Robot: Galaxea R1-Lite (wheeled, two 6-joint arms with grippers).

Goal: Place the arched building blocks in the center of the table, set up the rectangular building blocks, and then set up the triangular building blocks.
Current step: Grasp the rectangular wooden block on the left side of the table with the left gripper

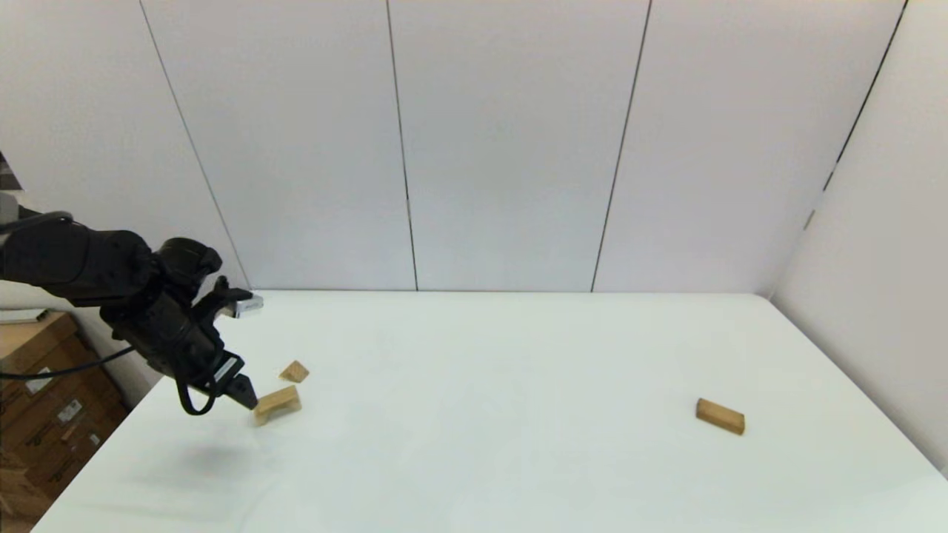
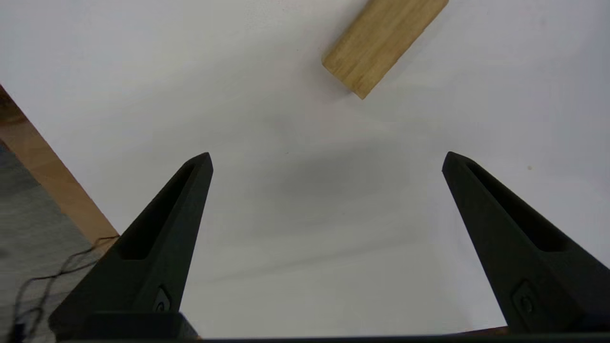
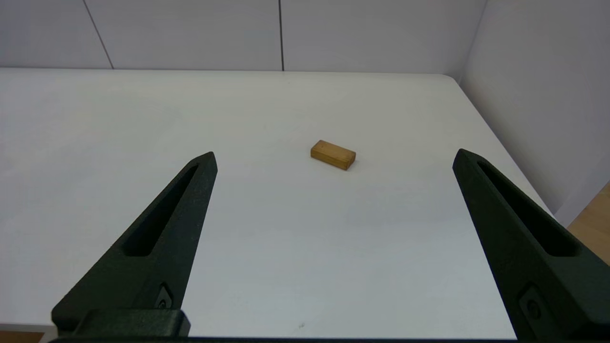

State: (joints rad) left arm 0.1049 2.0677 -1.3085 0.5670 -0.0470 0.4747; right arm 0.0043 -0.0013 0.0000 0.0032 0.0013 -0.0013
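Wooden arched block (image 1: 277, 404) lies on the white worktop (image 1: 481, 414) just ahead of the left jaws (image 1: 248, 396), spread wide, empty; its long axis runs diagonally, notch hidden, far end cropped.

Three light-wood blocks lie on the one large white table (image 1: 518, 459). One is a small triangular light-wood wedge (image 1: 295, 371). One is an oblong light-wood block near the table's left edge (image 1: 277, 404), just beside the wedge; whether it carries a notch cannot be told. One is a plain solid light-wood bar on the right side (image 1: 720, 416). Two black robot grippers show, one per wrist view.
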